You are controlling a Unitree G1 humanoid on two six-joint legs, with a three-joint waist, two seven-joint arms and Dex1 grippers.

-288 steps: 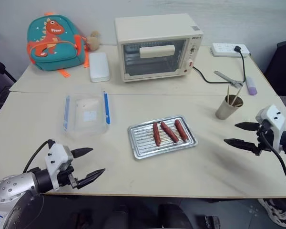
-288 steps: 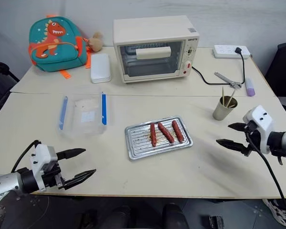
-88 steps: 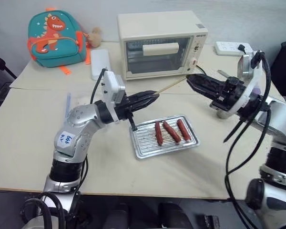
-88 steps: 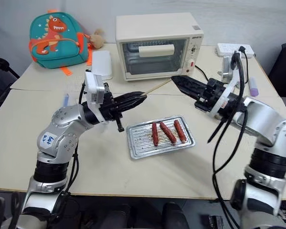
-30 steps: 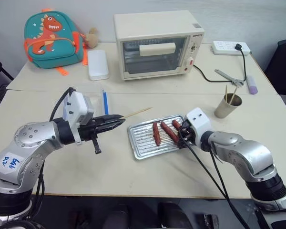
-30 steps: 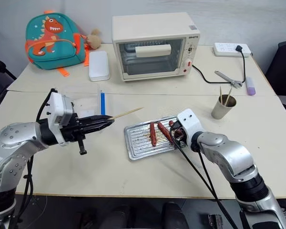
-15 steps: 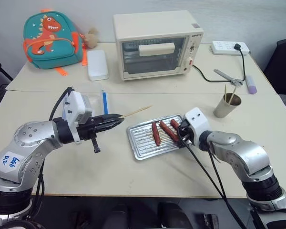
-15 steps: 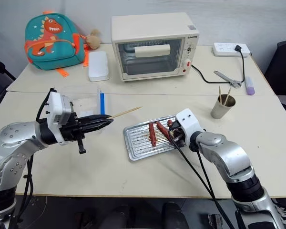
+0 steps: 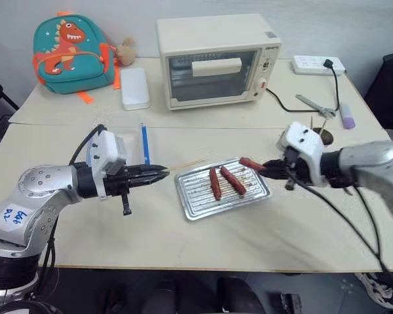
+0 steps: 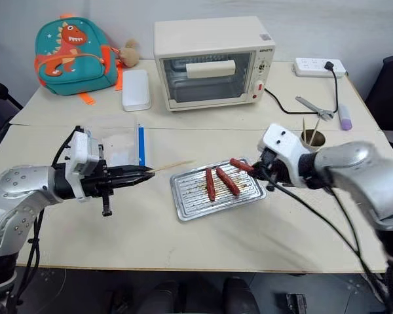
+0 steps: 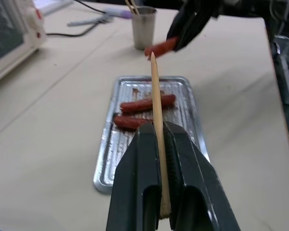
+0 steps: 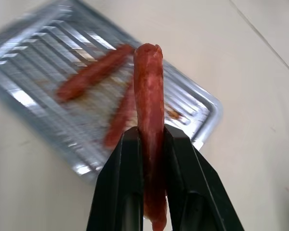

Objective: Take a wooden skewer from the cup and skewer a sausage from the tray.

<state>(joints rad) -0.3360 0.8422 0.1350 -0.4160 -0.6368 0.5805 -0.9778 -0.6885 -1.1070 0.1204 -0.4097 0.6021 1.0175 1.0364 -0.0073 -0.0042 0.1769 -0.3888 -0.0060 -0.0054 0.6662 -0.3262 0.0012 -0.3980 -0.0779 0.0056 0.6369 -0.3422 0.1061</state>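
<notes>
With the wooden skewer clamped in the left gripper at frame centre-left and a sausage pinched in the right gripper above the tray, tip and sausage end should be lined up before pushing.

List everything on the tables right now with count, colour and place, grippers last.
tray: 1, silver, front table centre
sausages: 3, reddish-brown, two on the tray, one held above its right end
cup: 1, grey-beige, right of tray, sticks inside
toaster oven: 1, cream, back table
backpack: 1, teal, back left
power strip: 1, white, back right
clear box: 1, blue clips, left
left gripper: shut on a tan skewer
right gripper: shut on the lifted sausage
</notes>
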